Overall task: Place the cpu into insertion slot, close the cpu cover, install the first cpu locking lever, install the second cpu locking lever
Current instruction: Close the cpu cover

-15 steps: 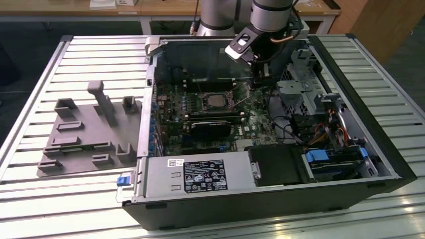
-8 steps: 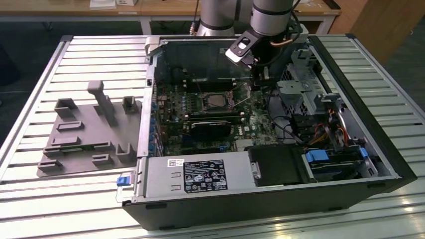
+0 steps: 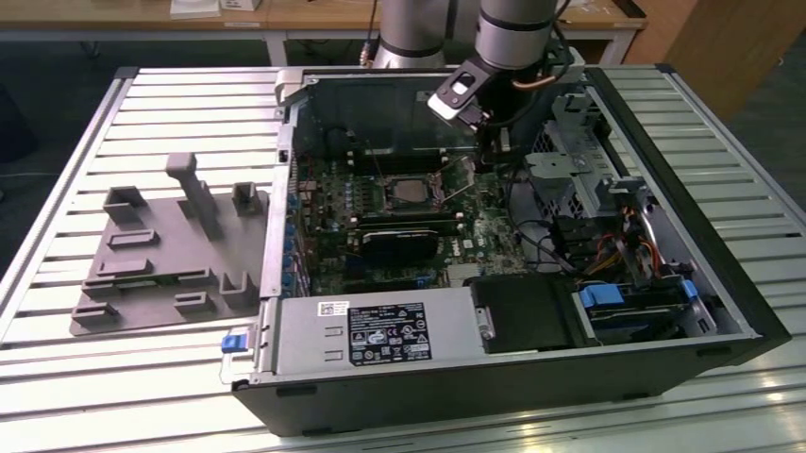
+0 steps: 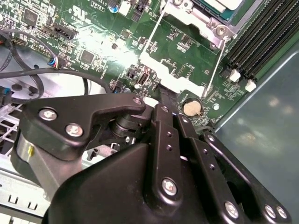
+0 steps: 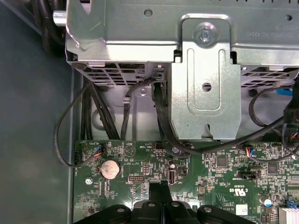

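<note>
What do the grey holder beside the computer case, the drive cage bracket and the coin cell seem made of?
Grey holder: probably matte plastic, dull even grey without glints. Drive cage bracket: bare sheet metal, by its pale sheen, folded edges and punched holes. Coin cell: dull silvery metal face.

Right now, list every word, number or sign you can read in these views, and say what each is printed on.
Black label on the power supply: print too small to read.
White sticker to the left of it: too small to read.
White lettering on the motherboard in the first wrist view: mostly too small to read reliably.
Stamped characters on the metal drive cage: too faint to read.
The UL recognition mark on the motherboard can be made out.
</note>
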`<state>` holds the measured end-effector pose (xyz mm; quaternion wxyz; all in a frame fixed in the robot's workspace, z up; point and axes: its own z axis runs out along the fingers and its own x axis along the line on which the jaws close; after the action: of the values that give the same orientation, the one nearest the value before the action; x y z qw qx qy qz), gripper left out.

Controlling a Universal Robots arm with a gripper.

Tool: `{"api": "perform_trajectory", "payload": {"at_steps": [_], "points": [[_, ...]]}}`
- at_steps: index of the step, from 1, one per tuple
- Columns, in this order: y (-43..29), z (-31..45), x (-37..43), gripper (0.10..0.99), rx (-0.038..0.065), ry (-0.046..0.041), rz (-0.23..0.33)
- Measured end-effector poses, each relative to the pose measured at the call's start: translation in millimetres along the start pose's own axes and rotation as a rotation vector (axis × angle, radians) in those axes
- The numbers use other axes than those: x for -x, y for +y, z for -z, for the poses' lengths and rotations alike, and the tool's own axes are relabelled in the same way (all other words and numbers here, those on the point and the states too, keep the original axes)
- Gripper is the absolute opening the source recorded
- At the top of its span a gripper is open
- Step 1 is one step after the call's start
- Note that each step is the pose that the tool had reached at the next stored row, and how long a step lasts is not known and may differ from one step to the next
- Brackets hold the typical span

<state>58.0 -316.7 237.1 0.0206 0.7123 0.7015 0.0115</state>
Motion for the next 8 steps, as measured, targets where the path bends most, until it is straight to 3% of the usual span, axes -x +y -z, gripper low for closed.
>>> {"api": "perform_trajectory", "payload": {"at_steps": [8], "points": [[0.8,-1.6,0.0,0.106,-0.006,-0.0021,0.0]]}}
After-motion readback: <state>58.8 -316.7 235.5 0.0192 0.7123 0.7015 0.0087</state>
